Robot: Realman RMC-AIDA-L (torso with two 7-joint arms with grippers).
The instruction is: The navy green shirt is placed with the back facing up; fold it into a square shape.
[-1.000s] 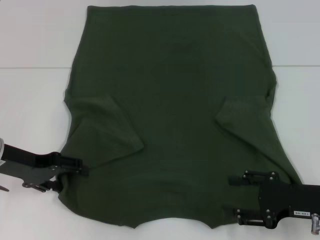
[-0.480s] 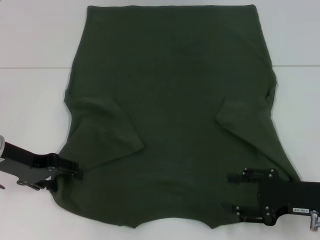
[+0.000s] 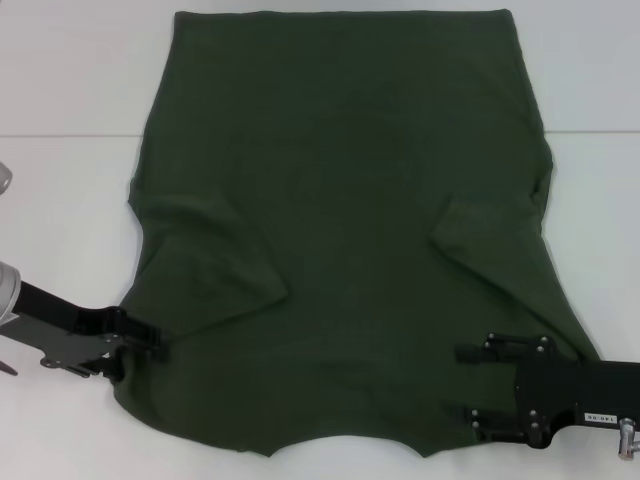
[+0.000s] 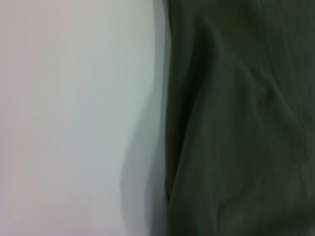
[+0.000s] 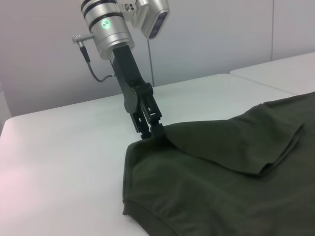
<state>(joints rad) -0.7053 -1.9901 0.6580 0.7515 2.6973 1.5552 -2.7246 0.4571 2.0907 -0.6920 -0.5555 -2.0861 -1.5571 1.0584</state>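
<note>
Nearest the robot, the right gripper [image 3: 468, 384] lies over the near right part of the large dark olive-green short-sleeved cotton shirt [image 3: 340, 200], its two black fingers spread apart and pointing inward across the fabric, one nearer the collar edge, one farther in. At the near left corner, the left gripper [image 3: 150, 342] meets the shirt's edge just beside the folded-in left sleeve; in the right wrist view its fingers [image 5: 152, 129] are spread apart at the shirt's edge [image 5: 162, 132] — the cloth rises slightly there. The curved neckline sits at the near edge, between the two grippers. Both sleeves are folded inward onto the body of the shirt, forming slanted flaps at mid-length. The garment lies flat, plain side up, on the white bench [image 3: 70, 200], its straight hem at the far edge. The left wrist view shows only shirt fabric [image 4: 236, 118] beside bare bench surface [image 4: 74, 118].
</note>
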